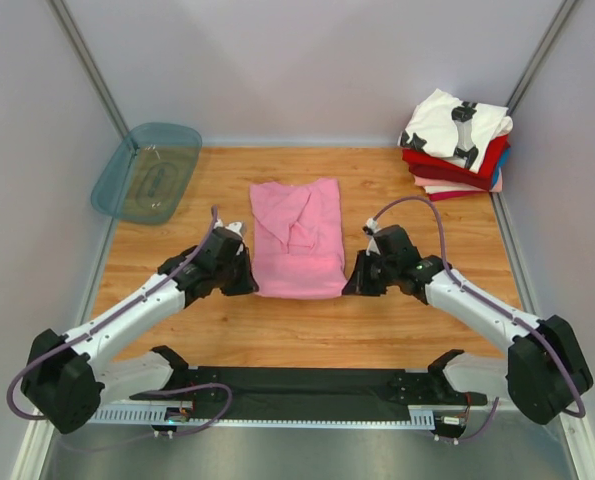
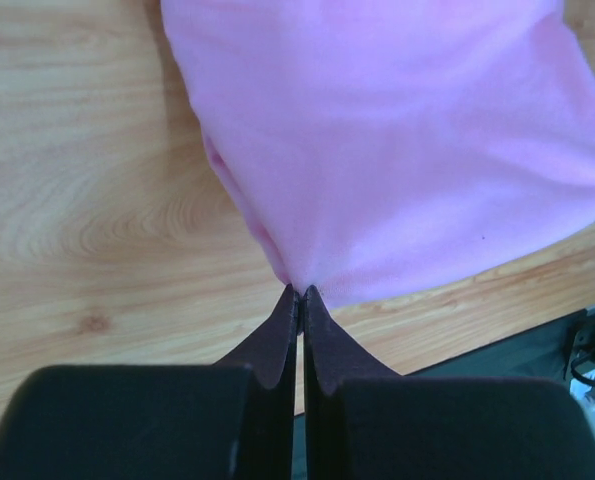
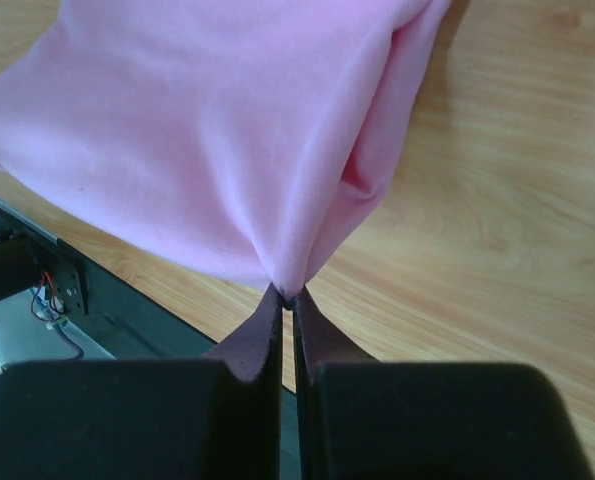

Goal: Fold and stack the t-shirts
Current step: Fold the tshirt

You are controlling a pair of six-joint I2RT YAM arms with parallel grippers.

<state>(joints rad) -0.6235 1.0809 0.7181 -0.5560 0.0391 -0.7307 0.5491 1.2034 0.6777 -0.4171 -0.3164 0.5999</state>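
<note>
You see: left gripper (image 2: 299, 300) pinches the near left corner of the pink shirt (image 1: 297, 240) | right gripper (image 3: 285, 300) pinches its near right corner | pink shirt lies mid table (image 1: 377, 330) | folded stack (image 1: 455, 148) sits far right | tray (image 1: 147, 172) far left

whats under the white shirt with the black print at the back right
A red shirt sits directly beneath, with a blue edge at the right and a pale layer lower down. The white shirt covers their middles, so the count cannot be told.
</note>
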